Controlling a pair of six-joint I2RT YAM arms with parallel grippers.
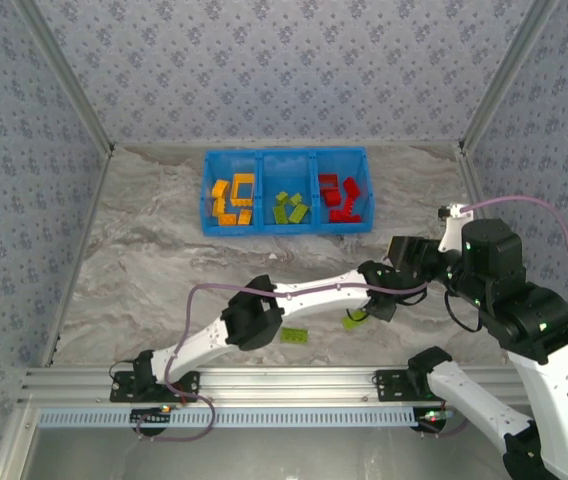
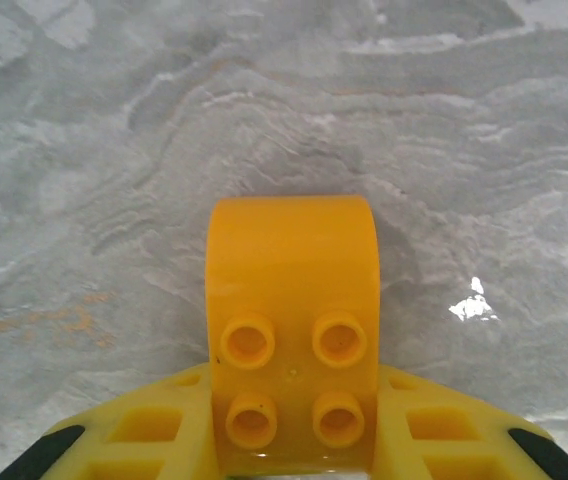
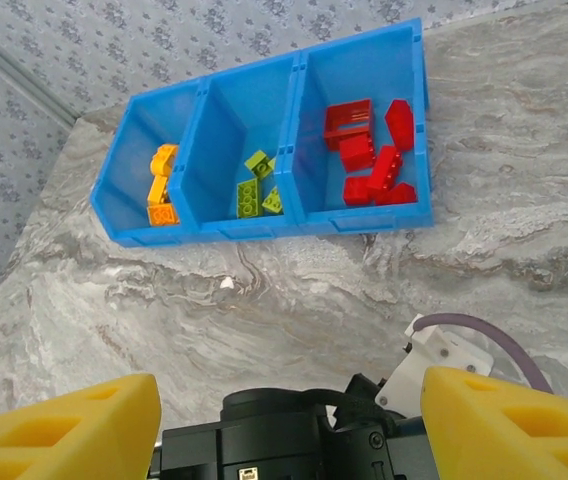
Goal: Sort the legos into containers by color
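Orange-yellow four-stud brick [image 2: 292, 290]: clamped between the yellow fingers [image 2: 154, 430] of the left gripper [image 2: 292, 445], above the marble table [image 2: 114, 150]. Its studs face the left wrist camera. Top view adds the wider layout: left gripper [image 1: 381, 303] at 5 o'clock of the table, a lime brick [image 1: 294, 335] and a second green piece [image 1: 352, 319] loose at its 8 o'clock, blue bin [image 1: 286, 228] at 12 o'clock. Right wrist view gives the bin contents: orange-yellow bricks [image 3: 161, 185] in the 9 o'clock compartment, green bricks [image 3: 254, 190] in the centre, red bricks [image 3: 369, 155] at 3 o'clock. Right gripper [image 3: 294, 430]: fingers [image 3: 64, 430] spread wide, holding nothing.
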